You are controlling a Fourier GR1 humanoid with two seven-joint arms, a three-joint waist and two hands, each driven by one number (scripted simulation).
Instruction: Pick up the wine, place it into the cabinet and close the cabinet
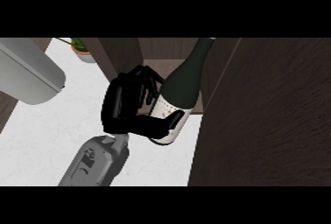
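Wine bottle leaned neck-first into the open cabinet, its labelled lower body clamped by the curled fingers and thumb of one black hand above the white counter.

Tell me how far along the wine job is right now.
Done: the wine bottle is off the counter, gripped by the left hand. In hand: its neck tilts into the open cabinet. Left: set it inside, let go, shut the cabinet door.
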